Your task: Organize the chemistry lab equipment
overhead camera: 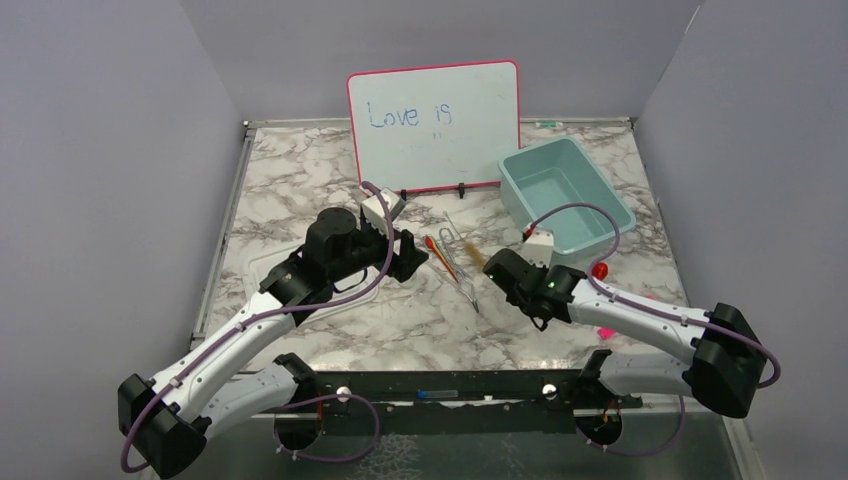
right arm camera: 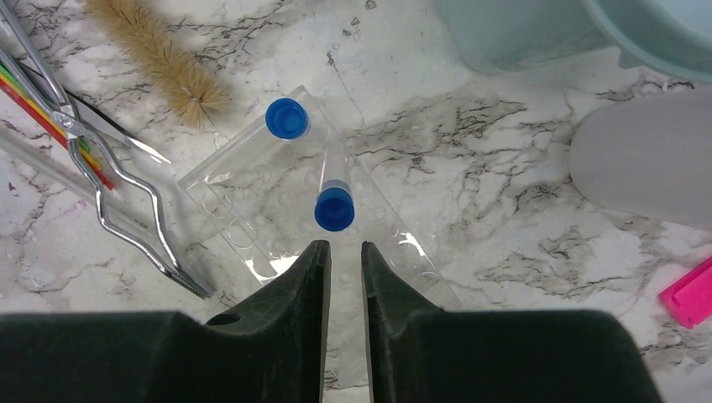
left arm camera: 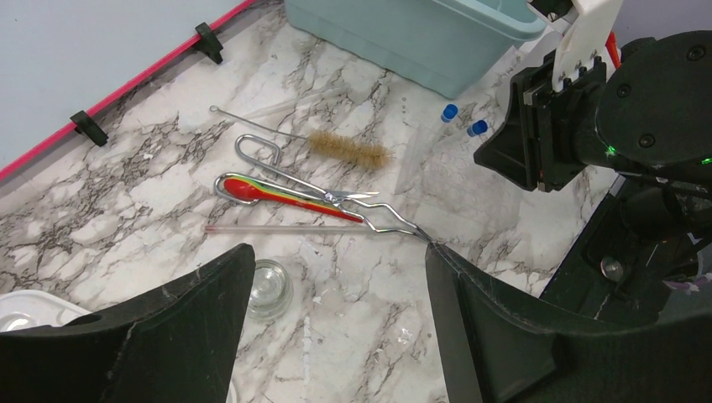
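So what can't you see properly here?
Beaker: left wrist view, partly behind left gripper.
Pink thing: right wrist view, cut by the edge.
Brush: right wrist view, handle cut off at the top.
Clear rack: right gripper hides whether it pinches it.

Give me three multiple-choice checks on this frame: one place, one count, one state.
1. The wire brush lies: A in a drawer; B on the table near the tweezers; C on a shelf.
2. Count of blue-capped tubes: A one; B four; C two.
3. The left gripper is: A open and empty; B shut on the brush; C shut on a tube.
Key: 1 B, marble shows under it; 2 C, the right wrist view shows two blue caps; 3 A, its fingers stand wide apart with nothing between.
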You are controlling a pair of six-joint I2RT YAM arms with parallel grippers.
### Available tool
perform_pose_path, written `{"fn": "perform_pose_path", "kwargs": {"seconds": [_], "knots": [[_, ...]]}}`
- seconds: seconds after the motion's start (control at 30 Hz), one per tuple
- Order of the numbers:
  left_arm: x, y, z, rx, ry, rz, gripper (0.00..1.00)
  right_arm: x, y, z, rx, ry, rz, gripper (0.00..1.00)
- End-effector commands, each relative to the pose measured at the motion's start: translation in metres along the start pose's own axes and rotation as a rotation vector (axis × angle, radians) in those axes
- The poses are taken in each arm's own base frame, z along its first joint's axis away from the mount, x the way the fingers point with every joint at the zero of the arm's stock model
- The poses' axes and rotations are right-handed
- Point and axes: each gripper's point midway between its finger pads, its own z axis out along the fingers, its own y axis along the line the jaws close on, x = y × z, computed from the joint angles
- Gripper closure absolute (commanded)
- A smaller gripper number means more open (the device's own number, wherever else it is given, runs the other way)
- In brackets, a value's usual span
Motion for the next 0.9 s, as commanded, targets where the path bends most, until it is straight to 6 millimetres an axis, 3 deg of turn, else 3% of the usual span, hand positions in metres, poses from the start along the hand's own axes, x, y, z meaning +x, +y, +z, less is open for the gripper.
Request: {"fn": "perform_pose_path", "kwargs": {"seconds": [0.0,0.33,0.87], "knots": [[0.001,0.002,0.002,-0.012,-0.006,-0.007,0.23,-0.024,0.009,0.004,-0.005,-0.077,0.025,0.76],[0.003,0.003,0.003,-0.016,-0.003,-0.005,0.23,-0.032,0.008,0.015,0.018,-0.088,0.018,0.82],[0.005,0.004,0.005,-0.015,0.006,-0.003,0.23,-0.041,0.019,0.017,-0.024,-0.095,-0.015,0.80]]}}
